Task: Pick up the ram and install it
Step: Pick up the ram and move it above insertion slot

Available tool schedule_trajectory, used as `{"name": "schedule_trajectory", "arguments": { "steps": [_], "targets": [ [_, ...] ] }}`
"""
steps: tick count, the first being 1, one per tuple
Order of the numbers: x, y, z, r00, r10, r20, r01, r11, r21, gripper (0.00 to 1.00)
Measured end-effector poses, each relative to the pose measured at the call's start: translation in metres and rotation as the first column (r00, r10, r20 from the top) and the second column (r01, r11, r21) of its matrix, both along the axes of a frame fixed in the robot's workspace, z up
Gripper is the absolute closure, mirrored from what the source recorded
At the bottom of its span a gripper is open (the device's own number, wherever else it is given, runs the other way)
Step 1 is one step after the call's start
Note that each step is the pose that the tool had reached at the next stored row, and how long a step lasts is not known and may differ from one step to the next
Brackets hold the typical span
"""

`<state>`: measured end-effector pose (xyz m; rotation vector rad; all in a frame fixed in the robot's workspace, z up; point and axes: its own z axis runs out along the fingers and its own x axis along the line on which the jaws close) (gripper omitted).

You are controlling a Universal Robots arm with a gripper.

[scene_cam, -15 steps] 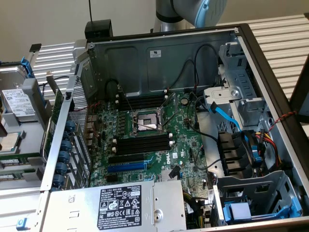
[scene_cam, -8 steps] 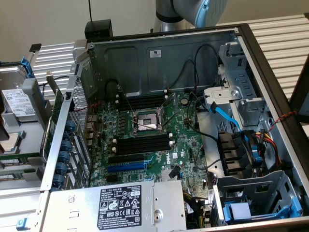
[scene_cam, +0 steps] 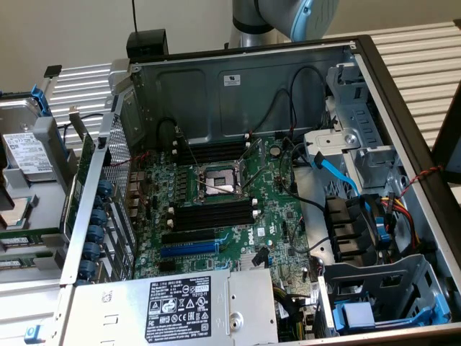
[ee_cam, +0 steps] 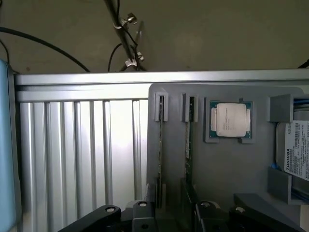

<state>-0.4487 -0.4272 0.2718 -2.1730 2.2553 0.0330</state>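
Note:
Two ram sticks stand on edge in slots of a grey holder [ee_cam: 227, 169]: one ram [ee_cam: 189, 140] and a second ram [ee_cam: 161, 140] beside it, both thin and green. My gripper [ee_cam: 171, 220] is open, its black fingers [ee_cam: 140, 216] spread above the near ends of the two sticks and touching neither. In the exterior view the same sticks show as green strips [scene_cam: 32, 234] at the exterior view's left edge, outside the computer case. The black memory slots [scene_cam: 215, 215] with white clips lie on the motherboard beside the processor socket [scene_cam: 217, 180].
A processor chip [ee_cam: 231, 120] and a hard drive [ee_cam: 295, 152] also sit in the holder, which rests on a ribbed metal table [ee_cam: 77, 154]. The case wall [scene_cam: 94, 216], cables [scene_cam: 338, 176], a blue slot [scene_cam: 189, 249] and the power supply [scene_cam: 180, 303] crowd the motherboard. An arm joint [scene_cam: 288, 18] stands behind the case.

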Motion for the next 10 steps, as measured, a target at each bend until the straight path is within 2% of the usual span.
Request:
{"name": "schedule_trajectory", "arguments": {
  "steps": [10],
  "targets": [
    [-0.0001,-0.0001,0.0000,1.0000,0.000,-0.0005,0.000,1.0000,-0.0001,0.64]
  ]
}}
